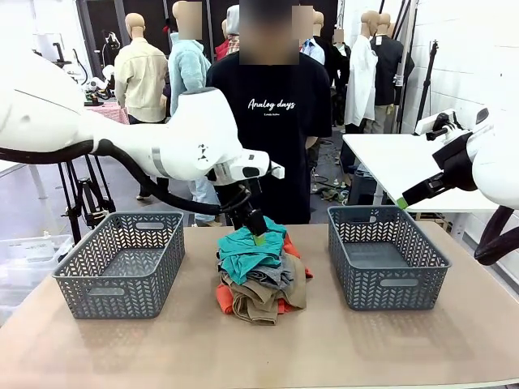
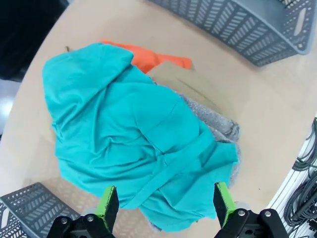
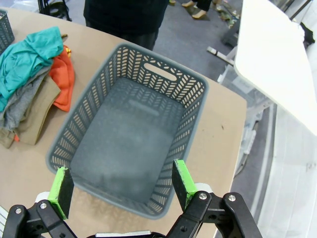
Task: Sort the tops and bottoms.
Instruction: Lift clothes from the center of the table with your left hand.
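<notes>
A heap of tops and bottoms [image 1: 261,274] lies in the middle of the table. On top is the teal one [image 1: 250,251] [image 2: 129,134], with grey [image 1: 277,275] [image 2: 220,124], khaki-tan [image 1: 261,301] [image 2: 173,79] and orange [image 1: 223,298] [image 2: 161,57] under it. My left gripper [image 1: 257,233] [image 2: 166,203] hangs open just above the teal garment's far side, holding nothing. My right gripper [image 1: 402,203] [image 3: 121,186] is raised over the right grey basket [image 1: 397,284] [image 3: 198,84], also open with nothing between its fingers. The right wrist view also catches the heap, with its teal garment [image 3: 25,54] at the left edge.
A second grey basket [image 1: 105,292] stands at the table's left; a corner of it [image 2: 25,203] appears in the left wrist view. A person in a black T-shirt [image 1: 276,121] stands at the far edge. A white table [image 1: 397,162] is off to the right.
</notes>
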Robot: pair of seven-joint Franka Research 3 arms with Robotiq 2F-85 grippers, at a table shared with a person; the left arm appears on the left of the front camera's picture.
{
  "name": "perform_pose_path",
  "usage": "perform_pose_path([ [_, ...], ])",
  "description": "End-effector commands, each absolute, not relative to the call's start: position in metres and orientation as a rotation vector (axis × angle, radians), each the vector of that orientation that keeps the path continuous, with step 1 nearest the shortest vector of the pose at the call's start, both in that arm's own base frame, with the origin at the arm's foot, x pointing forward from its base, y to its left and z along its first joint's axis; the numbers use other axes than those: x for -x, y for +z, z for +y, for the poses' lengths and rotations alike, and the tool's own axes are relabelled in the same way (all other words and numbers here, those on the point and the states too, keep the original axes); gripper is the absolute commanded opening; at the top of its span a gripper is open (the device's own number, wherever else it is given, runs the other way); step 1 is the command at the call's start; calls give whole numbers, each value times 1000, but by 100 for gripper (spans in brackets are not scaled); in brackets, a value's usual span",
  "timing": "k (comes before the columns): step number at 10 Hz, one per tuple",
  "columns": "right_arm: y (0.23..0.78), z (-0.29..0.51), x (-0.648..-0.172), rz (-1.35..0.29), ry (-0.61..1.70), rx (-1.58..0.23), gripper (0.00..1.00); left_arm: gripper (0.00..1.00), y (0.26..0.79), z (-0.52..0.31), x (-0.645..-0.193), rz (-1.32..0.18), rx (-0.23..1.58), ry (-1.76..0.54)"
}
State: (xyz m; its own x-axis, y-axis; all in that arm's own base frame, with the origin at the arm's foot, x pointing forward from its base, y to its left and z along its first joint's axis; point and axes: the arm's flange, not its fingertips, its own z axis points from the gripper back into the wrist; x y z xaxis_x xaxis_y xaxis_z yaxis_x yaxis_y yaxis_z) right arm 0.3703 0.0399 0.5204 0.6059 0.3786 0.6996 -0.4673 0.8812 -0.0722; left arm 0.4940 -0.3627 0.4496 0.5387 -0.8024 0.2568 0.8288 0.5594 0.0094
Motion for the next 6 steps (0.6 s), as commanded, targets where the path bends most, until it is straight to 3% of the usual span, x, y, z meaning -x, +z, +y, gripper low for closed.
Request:
perform_pose_path([
  [1,519,38,-372,-786,495,-131,100,100,446,-378,-509,-230,64,-955],
  [6,519,38,-372,-786,495,-131,100,100,430,-395,-522,-284,88,-904],
])
